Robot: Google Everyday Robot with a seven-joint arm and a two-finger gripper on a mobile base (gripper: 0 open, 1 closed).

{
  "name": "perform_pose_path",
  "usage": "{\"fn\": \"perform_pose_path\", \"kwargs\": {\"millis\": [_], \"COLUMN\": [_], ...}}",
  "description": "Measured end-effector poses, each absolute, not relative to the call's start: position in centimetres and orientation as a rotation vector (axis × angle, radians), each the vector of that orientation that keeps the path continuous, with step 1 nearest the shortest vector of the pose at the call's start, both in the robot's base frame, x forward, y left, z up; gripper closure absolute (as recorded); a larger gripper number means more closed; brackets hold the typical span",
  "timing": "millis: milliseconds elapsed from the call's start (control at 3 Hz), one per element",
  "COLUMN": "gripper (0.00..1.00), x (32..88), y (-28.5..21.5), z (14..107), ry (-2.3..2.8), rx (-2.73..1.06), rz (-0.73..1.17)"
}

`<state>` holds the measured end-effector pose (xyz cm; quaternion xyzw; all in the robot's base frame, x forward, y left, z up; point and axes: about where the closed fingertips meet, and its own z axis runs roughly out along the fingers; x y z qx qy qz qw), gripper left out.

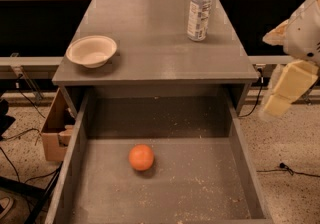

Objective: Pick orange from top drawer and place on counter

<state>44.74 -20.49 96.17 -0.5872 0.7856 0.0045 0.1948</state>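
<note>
The orange (141, 157) lies on the crumb-speckled bottom of the open top drawer (242, 153), a little left of its middle. The grey counter (150, 48) lies above and behind the drawer. My gripper (286, 93) hangs in the air at the far right, outside the drawer's right wall and level with the counter's front edge. It is well apart from the orange and holds nothing that I can see. The white arm housing (305, 28) sits above it.
A white bowl (92, 51) stands on the counter's left front. A clear water bottle (199, 8) stands at the counter's back right. A brown cardboard box (52, 130) sits on the floor left of the drawer. Cables run over the floor on both sides.
</note>
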Motion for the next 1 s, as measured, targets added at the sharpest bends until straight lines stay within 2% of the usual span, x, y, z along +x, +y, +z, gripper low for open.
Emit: {"fn": "perform_pose_path", "kwargs": {"millis": [333,1000], "gripper": [0.0,0.0], "x": [44.5,43.7], "y": [-16.9,-4.4], "z": [92.8,82.3], "ry": [2.144,1.974], "rx": [-1.555,-1.494], "rz": [0.187,0.548]}}
